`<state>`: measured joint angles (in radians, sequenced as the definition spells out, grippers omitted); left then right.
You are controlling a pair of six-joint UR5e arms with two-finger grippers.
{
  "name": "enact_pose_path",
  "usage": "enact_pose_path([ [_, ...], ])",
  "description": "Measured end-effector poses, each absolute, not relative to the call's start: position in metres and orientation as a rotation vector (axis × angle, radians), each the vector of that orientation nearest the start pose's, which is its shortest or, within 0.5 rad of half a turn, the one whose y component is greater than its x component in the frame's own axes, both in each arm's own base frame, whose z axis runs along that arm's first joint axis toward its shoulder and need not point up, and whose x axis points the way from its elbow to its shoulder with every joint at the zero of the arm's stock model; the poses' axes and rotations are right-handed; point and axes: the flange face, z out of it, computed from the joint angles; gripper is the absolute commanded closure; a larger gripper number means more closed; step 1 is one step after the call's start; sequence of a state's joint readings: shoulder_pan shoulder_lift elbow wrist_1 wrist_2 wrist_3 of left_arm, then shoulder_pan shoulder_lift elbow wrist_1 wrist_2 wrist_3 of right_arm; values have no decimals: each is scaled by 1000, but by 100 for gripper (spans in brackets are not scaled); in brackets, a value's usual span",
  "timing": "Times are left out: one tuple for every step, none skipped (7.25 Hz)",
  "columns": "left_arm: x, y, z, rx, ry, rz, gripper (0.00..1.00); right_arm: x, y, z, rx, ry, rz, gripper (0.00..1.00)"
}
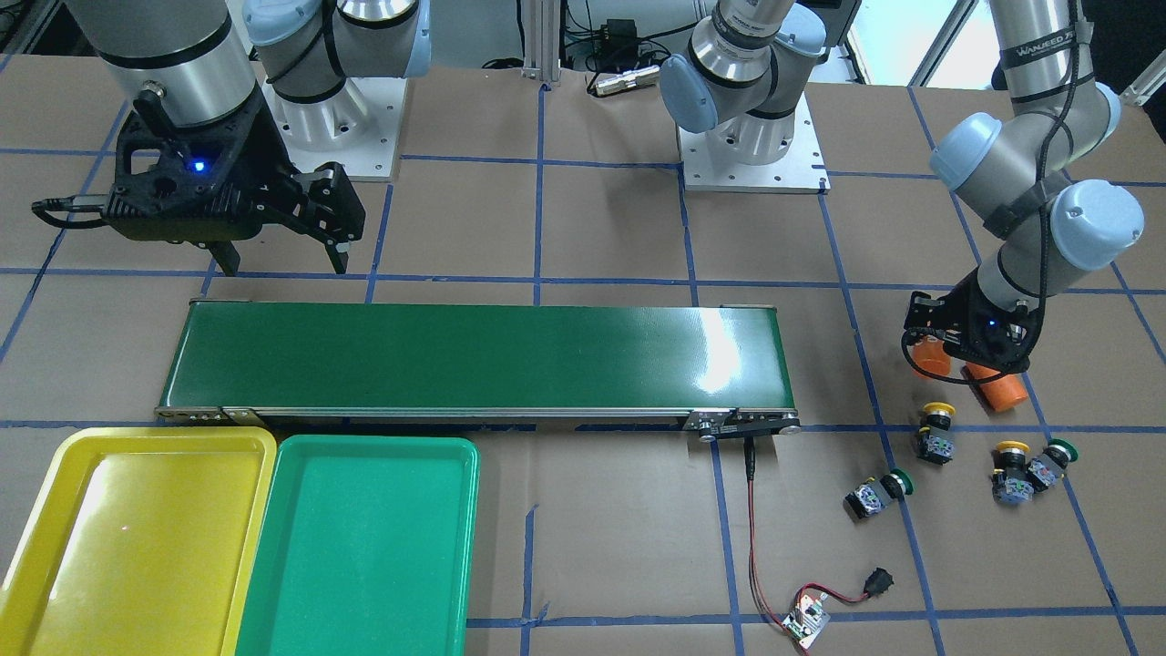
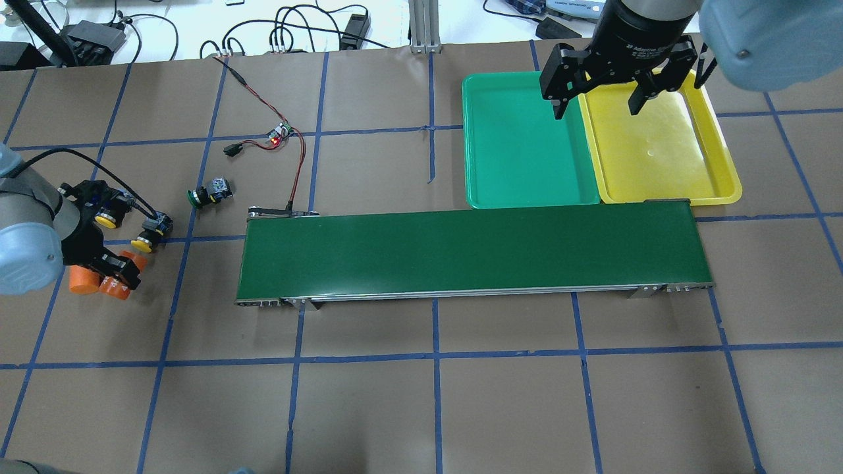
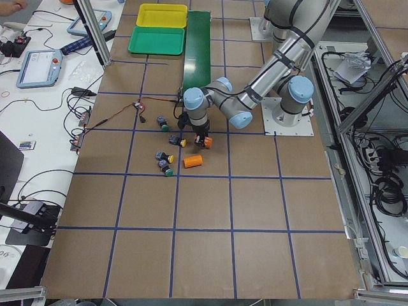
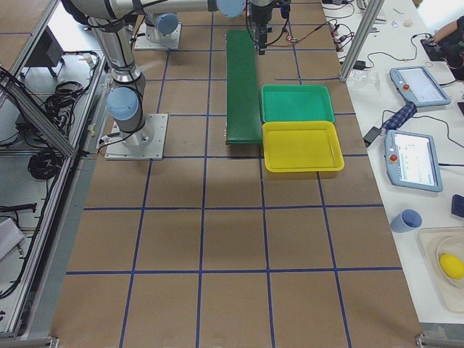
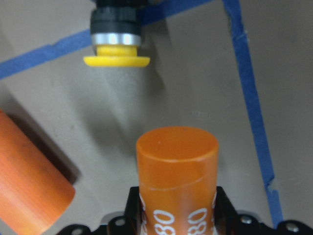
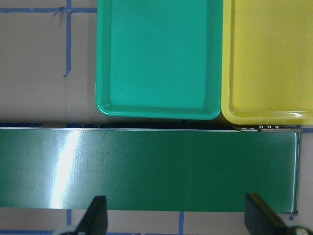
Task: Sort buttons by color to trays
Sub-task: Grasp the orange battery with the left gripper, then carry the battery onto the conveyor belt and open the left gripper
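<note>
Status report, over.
Left tool shut on orange cylinder. Right tool open, high over conveyor. Four buttons on table; trays bare.

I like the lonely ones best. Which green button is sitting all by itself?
The green button nearer the conveyor belt, lying on its side alone. The other green button huddles right beside a yellow button.

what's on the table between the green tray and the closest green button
Between the shallow green plastic tray and the green-capped black push-button, only a thin red-and-black wire with a small circuit board and a black plug lies on the blue-taped brown paper, clearest in the front-facing view.
</note>
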<state>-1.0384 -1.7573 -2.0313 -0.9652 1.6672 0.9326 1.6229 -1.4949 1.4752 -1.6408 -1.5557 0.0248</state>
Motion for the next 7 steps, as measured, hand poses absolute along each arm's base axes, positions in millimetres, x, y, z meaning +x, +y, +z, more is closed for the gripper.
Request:
enact_pose_path([
  [92,-495,275,776,2991,101,100,163,-525,504,-45,3121,-139,0],
  [33,-499,306,995,2957,82,100,163,-525,503,-45,3121,-138,0],
  [-28,-495,324,1280,2918,48,100,163,-525,503,-45,3121,-136,0],
  [-82,-487,330,1568,2838,8,100,163,-526,502,-45,3121,-134,0],
  [-115,-481,327,1797,2711,16,100,162,-526,502,-44,3121,-134,0],
  [-128,-480,318,1981,2553,68,100,162,-526,502,-44,3121,-133,0],
  [-132,-483,308,2120,2406,102,100,162,-526,502,-44,3121,-134,0],
])
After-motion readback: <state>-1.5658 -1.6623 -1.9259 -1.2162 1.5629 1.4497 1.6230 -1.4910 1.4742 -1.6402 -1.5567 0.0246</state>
